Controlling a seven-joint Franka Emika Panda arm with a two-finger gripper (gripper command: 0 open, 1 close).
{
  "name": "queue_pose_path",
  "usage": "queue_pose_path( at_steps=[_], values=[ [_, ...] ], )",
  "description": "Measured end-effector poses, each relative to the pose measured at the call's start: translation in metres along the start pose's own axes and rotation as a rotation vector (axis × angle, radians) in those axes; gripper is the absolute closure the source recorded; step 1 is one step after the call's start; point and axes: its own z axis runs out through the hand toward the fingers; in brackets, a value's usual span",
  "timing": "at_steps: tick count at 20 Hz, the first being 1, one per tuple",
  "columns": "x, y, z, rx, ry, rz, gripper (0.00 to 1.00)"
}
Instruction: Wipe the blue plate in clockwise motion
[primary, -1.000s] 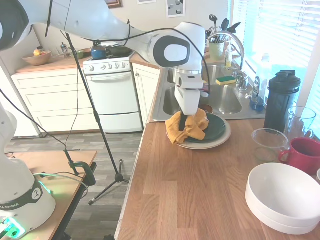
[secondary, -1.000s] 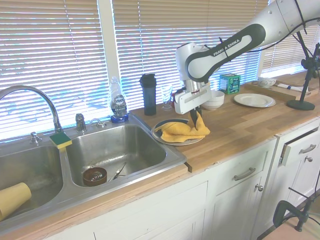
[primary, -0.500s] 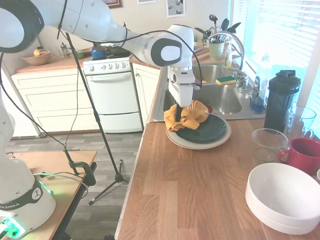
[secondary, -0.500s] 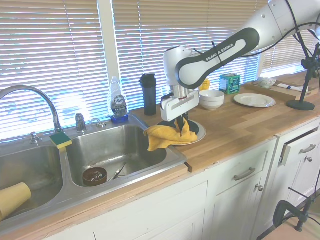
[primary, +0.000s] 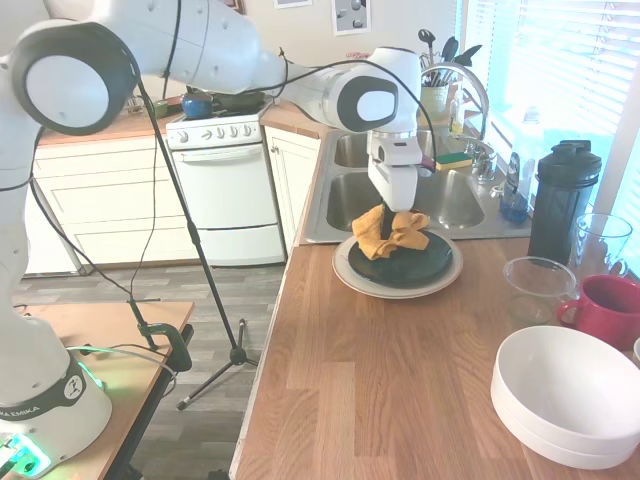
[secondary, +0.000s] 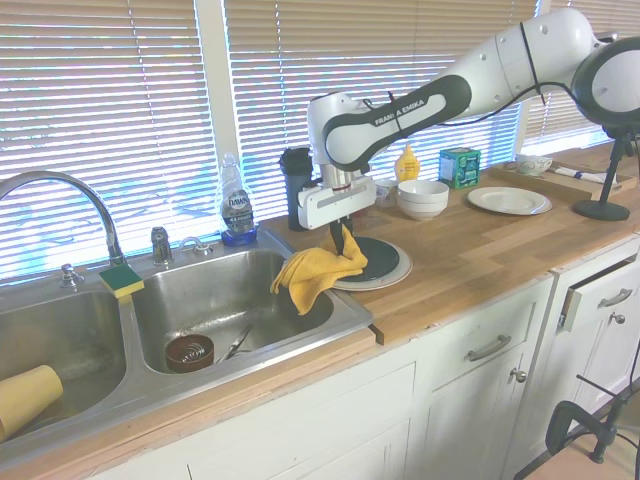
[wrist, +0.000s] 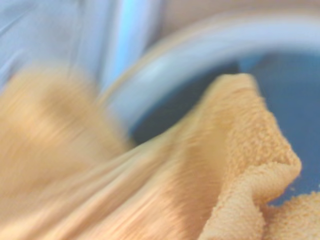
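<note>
The dark blue plate (primary: 405, 266) rests on a larger cream plate (primary: 443, 281) on the wooden counter, right beside the sink. My gripper (primary: 403, 211) points down over the plate's sink-side edge and is shut on a yellow cloth (primary: 388, 232). From the opposite side, the gripper (secondary: 340, 234) holds the cloth (secondary: 309, 277) so that much of it drapes past the plates (secondary: 380, 262) over the sink's rim. The wrist view is blurred, showing the cloth (wrist: 165, 175) against the blue plate (wrist: 280, 100) and the pale rim (wrist: 200, 55).
A steel double sink (primary: 450, 200) with a sponge (primary: 452, 160) lies behind the plates. A black shaker bottle (primary: 562, 200), a glass bowl (primary: 538, 288), a red mug (primary: 610, 310) and stacked white bowls (primary: 565, 395) stand to the right. A dish soap bottle (secondary: 236, 208) is by the window.
The gripper has swept the cloth round the plate's rim, from the counter-edge side to the sink side. More of the blue plate now shows, and the cloth hangs over the sink.
</note>
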Motion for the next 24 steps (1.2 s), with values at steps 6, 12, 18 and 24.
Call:
queue_pose_path(
  at_steps=[6,12,18,24],
  values=[
    [0.052,0.011,-0.008,0.003,-0.012,0.087,1.00],
    [0.081,0.043,-0.013,-0.001,-0.030,0.118,1.00],
    [0.048,0.078,-0.030,0.002,-0.054,0.057,1.00],
    [0.020,0.108,-0.080,0.073,-0.050,0.044,1.00]
  ],
)
